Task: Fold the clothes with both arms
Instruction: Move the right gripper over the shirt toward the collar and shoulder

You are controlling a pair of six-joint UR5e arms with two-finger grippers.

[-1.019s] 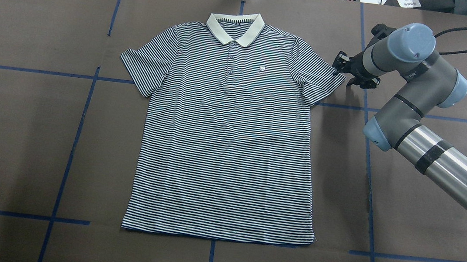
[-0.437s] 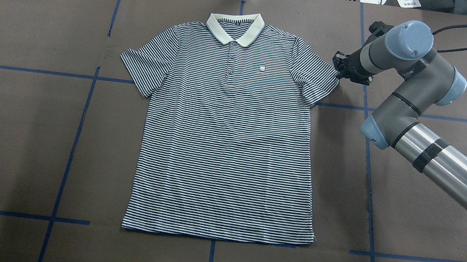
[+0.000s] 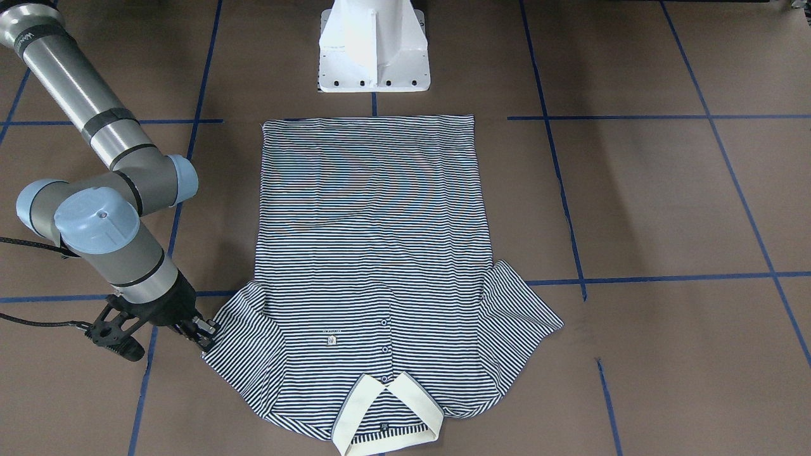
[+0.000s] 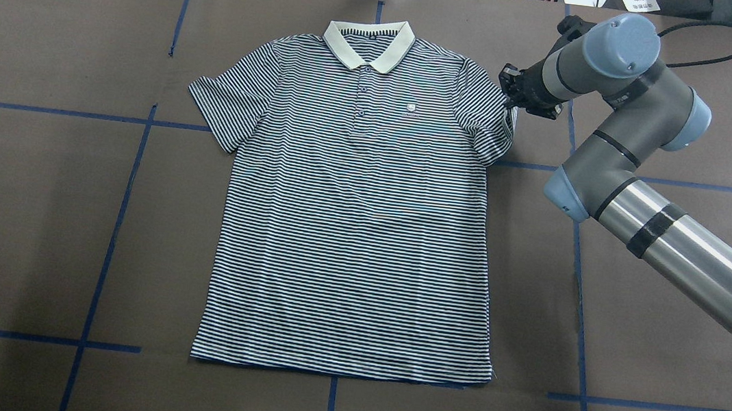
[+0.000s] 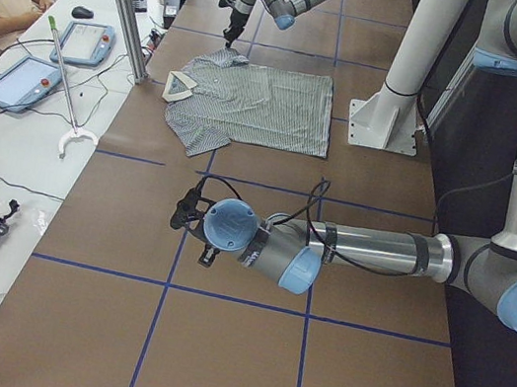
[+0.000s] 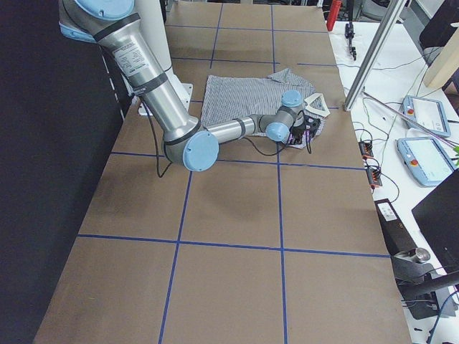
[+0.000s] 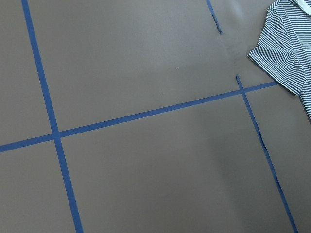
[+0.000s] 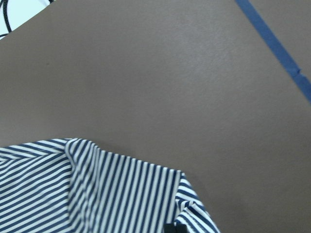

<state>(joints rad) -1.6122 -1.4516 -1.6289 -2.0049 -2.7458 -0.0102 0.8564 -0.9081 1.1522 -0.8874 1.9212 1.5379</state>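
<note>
Although two arms serve the table (image 4: 29, 195), the overhead view shows just one, the right arm (image 4: 678, 248). It reaches in from the table's right end to the single polo shirt (image 4: 356, 232). The shirt lies flat and front up in the middle of the table. Its long axis runs from the robot's edge to the far edge, with the hem toward the one white pedestal (image 3: 374, 44) and the cream collar (image 4: 339, 44) pointing to the far edge.

Both of its short sleeves are spread out sideways. The right hand (image 4: 512, 99) is closed on the outer hem of the right-end sleeve (image 4: 486, 119), which sits drawn in toward the body. The left-end sleeve (image 4: 226, 100) lies fully spread and untouched.

Only the right wrist view shows that hem buckled up off the table, with a dark fingertip (image 8: 174, 228) at the fold.

Only the exterior left view shows the left arm (image 5: 370, 243). It lies low over bare table toward the left end, well apart from the shirt, and I cannot tell whether its left hand (image 5: 190, 227) is open or closed. Its wrist view shows brown table crossed by blue tape lines (image 7: 146, 114), with a striped sleeve in the upper right corner.
</note>
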